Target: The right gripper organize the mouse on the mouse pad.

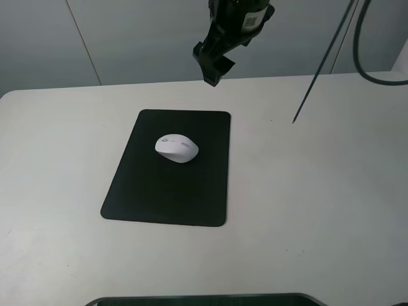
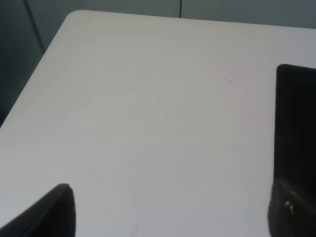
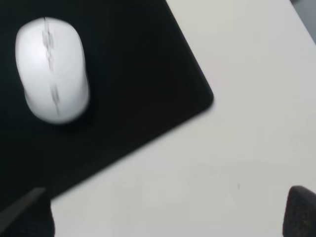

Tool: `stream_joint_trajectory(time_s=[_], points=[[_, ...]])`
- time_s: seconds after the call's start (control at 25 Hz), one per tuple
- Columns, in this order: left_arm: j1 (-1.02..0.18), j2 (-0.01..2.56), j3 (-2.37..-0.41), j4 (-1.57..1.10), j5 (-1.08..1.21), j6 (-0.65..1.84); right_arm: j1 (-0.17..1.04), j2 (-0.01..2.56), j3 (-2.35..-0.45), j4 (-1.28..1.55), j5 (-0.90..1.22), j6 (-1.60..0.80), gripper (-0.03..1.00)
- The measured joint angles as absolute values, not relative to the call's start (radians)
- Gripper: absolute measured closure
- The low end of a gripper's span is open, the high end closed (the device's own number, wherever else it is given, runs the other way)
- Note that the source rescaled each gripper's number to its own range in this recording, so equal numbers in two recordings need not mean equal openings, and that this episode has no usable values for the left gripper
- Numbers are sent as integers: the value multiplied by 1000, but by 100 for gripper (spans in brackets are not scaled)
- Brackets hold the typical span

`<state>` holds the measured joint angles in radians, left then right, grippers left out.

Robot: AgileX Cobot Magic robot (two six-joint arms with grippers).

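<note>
The white mouse [image 1: 176, 148] lies on the upper middle of the black mouse pad [image 1: 169, 191], clear of its edges. My right gripper [image 1: 213, 60] hangs raised above the table's far edge, behind the pad's far right corner, touching nothing. In the right wrist view the gripper [image 3: 163, 217] is open and empty, its fingertips [image 3: 29, 217] wide apart, with the mouse [image 3: 52, 69] and the pad's corner [image 3: 148, 74] below it. My left gripper [image 2: 170, 215] is open and empty over bare table, with the pad's edge [image 2: 296, 118] beside it.
The white table [image 1: 319, 191] carries the pad and mouse. A thin black rod [image 1: 317, 75] slants down at the back right, next to a hanging black cable [image 1: 376, 70]. A dark object [image 1: 204, 299] lies along the table's front edge.
</note>
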<state>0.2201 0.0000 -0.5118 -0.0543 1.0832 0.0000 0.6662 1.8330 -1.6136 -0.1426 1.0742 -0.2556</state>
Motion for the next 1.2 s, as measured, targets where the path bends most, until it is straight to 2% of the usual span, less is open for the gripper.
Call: stream_joint_trajectory(time_s=[0.56,0.96,1.2], points=[[220,0,-512,-54,1083,0,385,1283,-1140,-147,1024,-207,-3],[220,0,-512,-54,1083,0,235,826,-890,-147,1041,-77,-3],[220,0,-512,-54,1083,0,135,649,-819,-147,1122,-55,-3]])
